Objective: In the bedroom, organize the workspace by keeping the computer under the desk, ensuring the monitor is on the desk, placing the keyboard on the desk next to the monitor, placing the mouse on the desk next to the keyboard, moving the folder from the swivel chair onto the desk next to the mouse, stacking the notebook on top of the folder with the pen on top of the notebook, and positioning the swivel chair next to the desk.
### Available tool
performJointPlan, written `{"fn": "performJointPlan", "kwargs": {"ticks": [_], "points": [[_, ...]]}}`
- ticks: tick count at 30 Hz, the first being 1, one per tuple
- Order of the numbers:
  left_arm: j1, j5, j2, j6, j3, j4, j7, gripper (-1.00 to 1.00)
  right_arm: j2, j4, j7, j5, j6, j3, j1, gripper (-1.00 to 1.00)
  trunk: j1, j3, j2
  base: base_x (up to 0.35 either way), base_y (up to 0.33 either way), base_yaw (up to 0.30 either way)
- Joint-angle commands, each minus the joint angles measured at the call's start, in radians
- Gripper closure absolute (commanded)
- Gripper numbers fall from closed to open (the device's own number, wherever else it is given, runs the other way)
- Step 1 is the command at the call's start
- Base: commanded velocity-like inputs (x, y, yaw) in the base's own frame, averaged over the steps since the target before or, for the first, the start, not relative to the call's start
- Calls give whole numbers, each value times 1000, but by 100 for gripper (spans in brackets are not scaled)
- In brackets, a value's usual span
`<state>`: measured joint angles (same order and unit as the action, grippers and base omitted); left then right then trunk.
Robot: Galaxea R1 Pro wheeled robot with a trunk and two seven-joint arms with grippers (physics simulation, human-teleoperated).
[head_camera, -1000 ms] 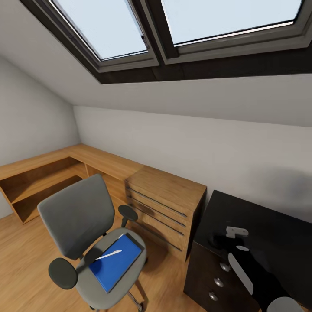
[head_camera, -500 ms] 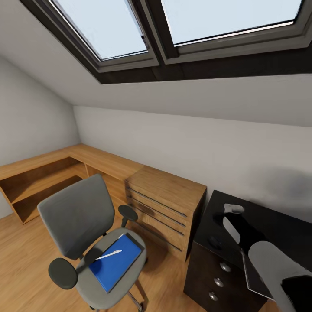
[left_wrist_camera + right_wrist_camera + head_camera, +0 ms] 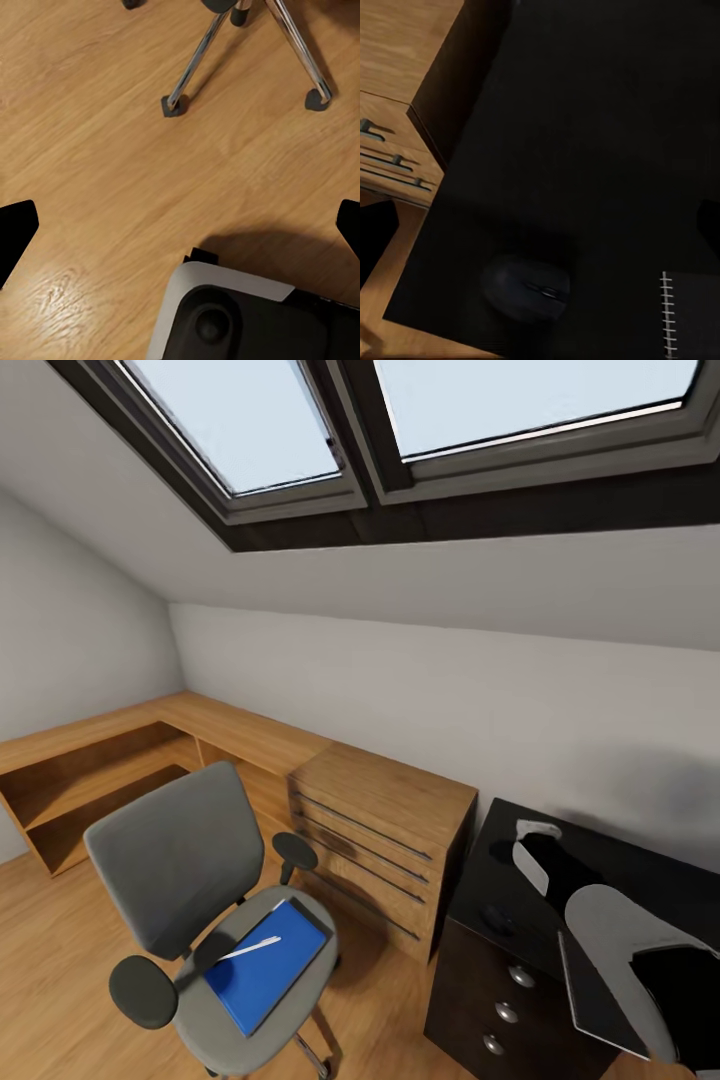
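Note:
The grey swivel chair stands on the wood floor left of the black desk. On its seat lies the blue folder, with the whitish pen resting across it. A dark mouse sits near the desk's left edge. The dark grey notebook lies on the desk nearer me, partly under my right arm. My right gripper hovers open above the desktop, beyond the mouse. My left gripper hangs open over the floor near the chair's chrome legs.
A wooden drawer chest stands between chair and desk, against the wall. Low wooden shelving runs along the left corner. The desk has black drawers with silver knobs. A sloped ceiling with skylights hangs overhead. My base sits close to the chair's casters.
My right arm has lifted off the area by the mouse and swung back over the desk toward the wall. Chair, folder and pen have not moved.

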<state>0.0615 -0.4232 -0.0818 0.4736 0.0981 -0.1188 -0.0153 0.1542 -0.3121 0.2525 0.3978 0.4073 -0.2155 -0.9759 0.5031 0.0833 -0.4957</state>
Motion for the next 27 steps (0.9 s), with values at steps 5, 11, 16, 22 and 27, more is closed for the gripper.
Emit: {"fn": "performJointPlan", "kwargs": {"ticks": [5, 11, 16, 22, 27], "points": [[1, -25, -2, 3, 8, 1, -2, -100, 1, 8, -1, 11, 4, -6, -2, -100, 20, 18, -37, 0, 0, 0], [1, -33, -2, 3, 8, 0, -2, -100, 4, 23, -52, 12, 4, -2, -3, -100, 43, 37, -79, 0, 0, 0], [1, -35, -3, 3, 8, 0, -3, -100, 5, 60, -76, 13, 0, -2, -3, -100, 62, 52, -114, 0, 0, 0], [1, -37, -3, 3, 8, 0, -3, -100, 5, 76, -85, 13, -1, -2, -3, -100, 85, 71, -156, 0, 0, 0], [1, -37, -3, 4, 8, 1, -3, -100, 6, 80, -86, 14, -3, -2, -3, -100, 104, 87, -191, 0, 0, 0]]}}
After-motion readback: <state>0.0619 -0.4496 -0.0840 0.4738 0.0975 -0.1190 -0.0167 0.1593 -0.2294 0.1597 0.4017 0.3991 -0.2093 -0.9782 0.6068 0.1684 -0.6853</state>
